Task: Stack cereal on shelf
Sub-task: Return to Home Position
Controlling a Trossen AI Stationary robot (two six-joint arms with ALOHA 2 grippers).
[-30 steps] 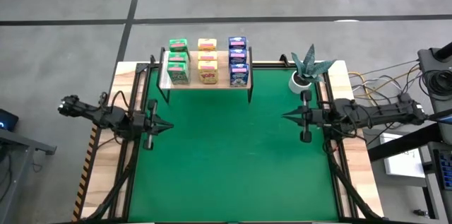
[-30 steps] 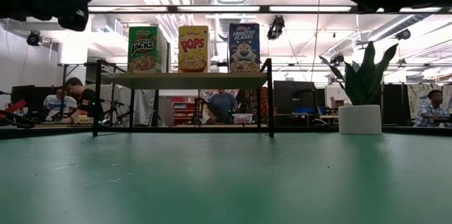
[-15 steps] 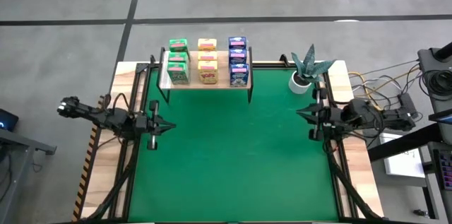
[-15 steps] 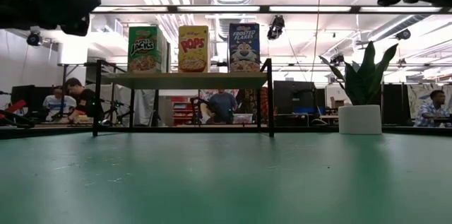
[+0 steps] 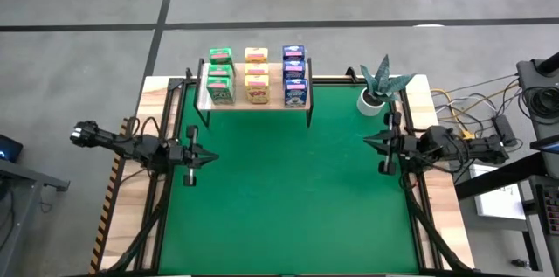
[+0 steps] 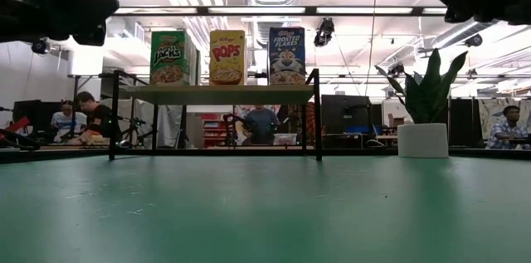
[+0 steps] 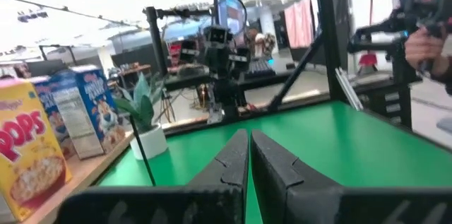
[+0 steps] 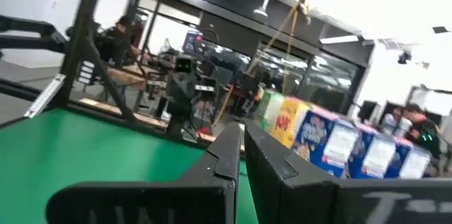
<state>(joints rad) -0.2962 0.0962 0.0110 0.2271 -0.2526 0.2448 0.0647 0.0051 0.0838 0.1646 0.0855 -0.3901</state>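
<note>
The cereal boxes stand upright in three rows on the shelf (image 5: 273,86) at the table's far edge: green (image 5: 220,74), yellow (image 5: 256,74) and blue (image 5: 294,74). In the low view the front green (image 6: 168,58), yellow (image 6: 227,57) and blue (image 6: 286,56) boxes rest on the pale plank (image 6: 216,94) on black legs. My left gripper (image 5: 214,156) hovers shut over the mat's left side, pointing right. My right gripper (image 5: 367,142) hovers shut over the mat's right side, pointing left. Both are well short of the shelf, and their fingers meet in the wrist views (image 7: 249,146) (image 8: 242,139).
A small potted plant (image 5: 382,85) in a white pot (image 6: 423,140) stands at the far right corner, near my right gripper. The green mat (image 5: 288,198) stretches between the two arms. People sit and stand in the room beyond the table.
My right gripper has drawn back toward the table's right edge, its arm folding in, and has stayed shut. My left gripper has crept slightly toward the table's middle. The boxes and the shelf have not moved.
</note>
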